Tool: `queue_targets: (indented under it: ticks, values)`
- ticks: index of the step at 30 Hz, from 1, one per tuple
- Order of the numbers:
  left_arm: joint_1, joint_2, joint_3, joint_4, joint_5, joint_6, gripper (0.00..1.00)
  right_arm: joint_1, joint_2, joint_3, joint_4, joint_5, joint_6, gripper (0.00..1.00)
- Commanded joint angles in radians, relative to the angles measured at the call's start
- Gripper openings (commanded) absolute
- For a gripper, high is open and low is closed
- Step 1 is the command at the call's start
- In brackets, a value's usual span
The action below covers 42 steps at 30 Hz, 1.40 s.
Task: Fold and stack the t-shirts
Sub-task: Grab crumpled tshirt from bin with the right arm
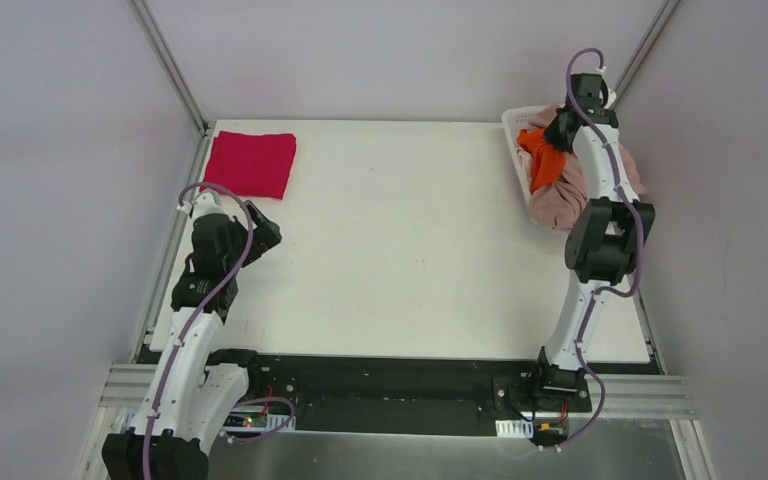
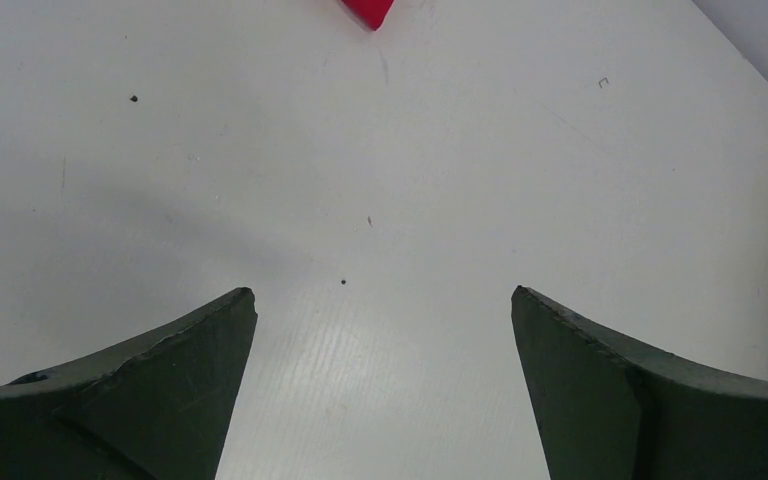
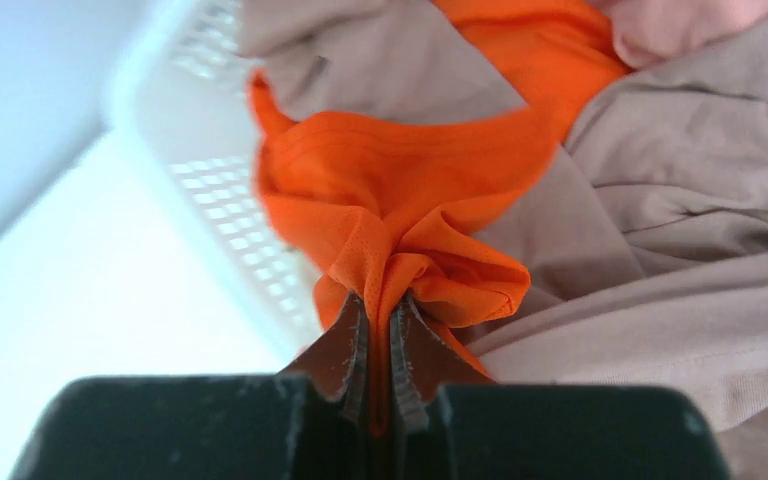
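Observation:
A folded crimson t-shirt (image 1: 251,163) lies flat at the table's far left corner; its tip shows in the left wrist view (image 2: 369,11). My left gripper (image 1: 265,232) hangs open and empty over bare table just in front of it. My right gripper (image 1: 557,130) is at the basket in the far right corner, shut on a bunched fold of the bright orange t-shirt (image 3: 400,215). The orange shirt (image 1: 541,160) lies on a dusty-pink t-shirt (image 1: 560,200) that spills over the basket's near side (image 3: 660,190). A salmon-pink shirt (image 3: 675,20) shows behind.
The white plastic lattice basket (image 1: 513,130) sits at the table's far right corner against the frame post; its wall shows in the right wrist view (image 3: 210,190). Grey enclosure walls and metal frame rails border the table.

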Motion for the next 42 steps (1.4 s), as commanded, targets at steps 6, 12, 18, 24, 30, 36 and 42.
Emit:
queue_targets:
  ticks: [6, 12, 18, 24, 30, 36, 42]
  values:
    - [0.002, -0.042, 0.001, 0.004, 0.008, 0.021, 1.0, 0.0, -0.361, 0.08, 0.236, -0.273, 0.166, 0.0]
    - [0.002, -0.061, -0.004, 0.003, 0.011, 0.024, 1.0, 0.019, -0.461, 0.129, 0.315, -0.274, 0.175, 0.0]
    - [0.002, -0.063, -0.003, 0.003, 0.01, 0.026, 1.0, 0.022, -0.448, 0.192, 0.273, -0.163, 0.107, 0.0]
    - [0.002, -0.056, -0.002, 0.0, 0.002, 0.032, 1.0, 0.02, -0.41, 0.206, 0.264, -0.095, 0.07, 0.0]
    - [0.002, -0.051, -0.001, -0.002, -0.005, 0.036, 1.0, 0.011, -0.337, 0.308, 0.251, 0.036, -0.002, 0.0]
    - [0.003, -0.036, 0.0, -0.002, -0.02, 0.037, 1.0, -0.022, -0.275, 0.436, 0.246, 0.189, -0.097, 0.0]
    - [0.002, -0.002, 0.007, -0.002, -0.017, 0.037, 1.0, -0.072, -0.261, 0.43, 0.254, 0.217, -0.136, 0.0]
